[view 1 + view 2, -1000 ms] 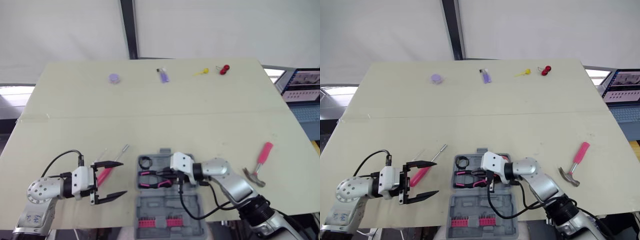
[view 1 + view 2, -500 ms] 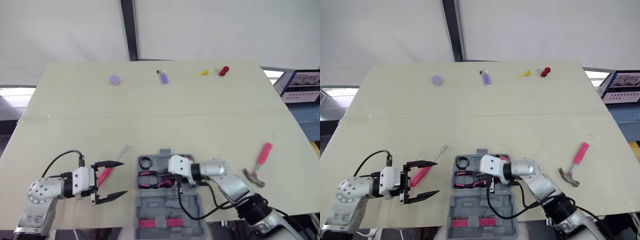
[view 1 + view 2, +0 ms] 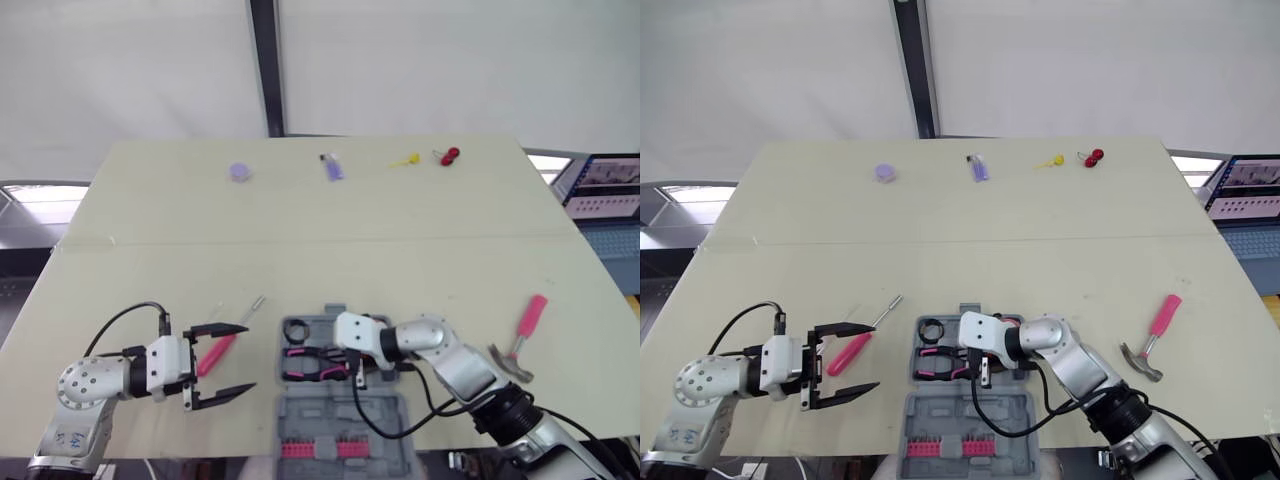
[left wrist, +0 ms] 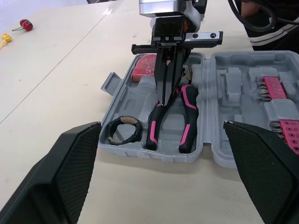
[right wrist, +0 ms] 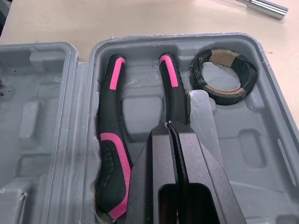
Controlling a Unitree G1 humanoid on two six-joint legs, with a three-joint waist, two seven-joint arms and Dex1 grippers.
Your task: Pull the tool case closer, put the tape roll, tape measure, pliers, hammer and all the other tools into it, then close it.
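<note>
Looking down from the head, we see the grey tool case (image 3: 385,415) lying open at the near edge of the table (image 3: 400,250). The right gripper (image 3: 357,372) points down into its far half, over the pink-handled pliers (image 3: 305,362). The tape roll (image 3: 296,329) sits in the pocket beside them. The left gripper (image 3: 247,357) hovers left of the case, spread wide and empty, with a pink screwdriver (image 3: 225,345) on the table by its farther finger. The hammer (image 3: 525,325) lies well to the right, outside the case.

From the left wrist, we look between two widely parted fingers (image 4: 60,182) at the case. The right gripper's closed tips come down over one of the plier handles, near their joint.

From the right wrist, we find the two fingers (image 5: 154,177) pressed together with nothing between them, their tips over one plier handle. We cannot tell whether they touch it. The tape roll sits apart from them.
</note>
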